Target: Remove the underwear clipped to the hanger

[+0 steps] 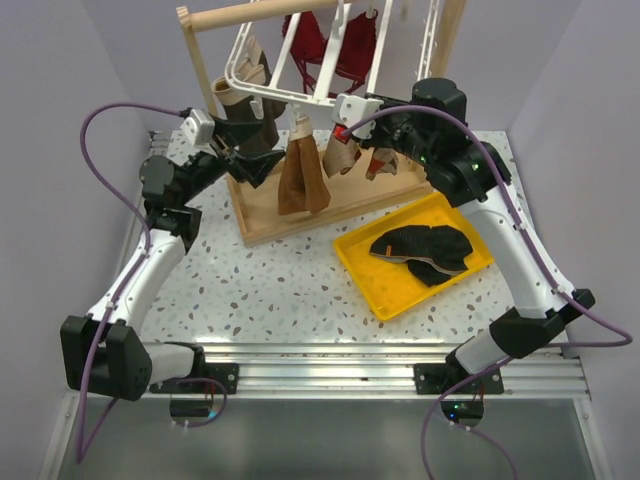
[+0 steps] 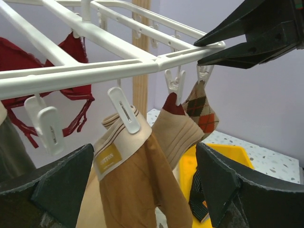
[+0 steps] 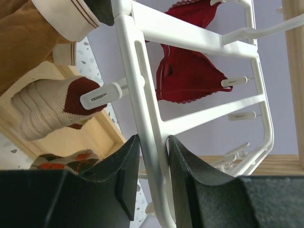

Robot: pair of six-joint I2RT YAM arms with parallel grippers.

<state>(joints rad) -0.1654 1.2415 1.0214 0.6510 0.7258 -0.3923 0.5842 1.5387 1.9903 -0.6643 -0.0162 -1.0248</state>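
Left fingers (image 2: 223,185) wide apart, open room between them, brown underwear (image 2: 137,190) clipped to hanger (image 2: 95,71) just ahead, right fingers (image 3: 190,185) clamped on hanger slat

A red bra (image 1: 322,45) is hanging at the back of a wooden stand (image 1: 262,215), which is sitting on a speckled table (image 1: 260,290). An argyle sock (image 2: 202,107) and a beige-and-maroon sock (image 3: 52,107) are dangling nearby. A yellow tray (image 1: 362,276) is lying beside the stand.
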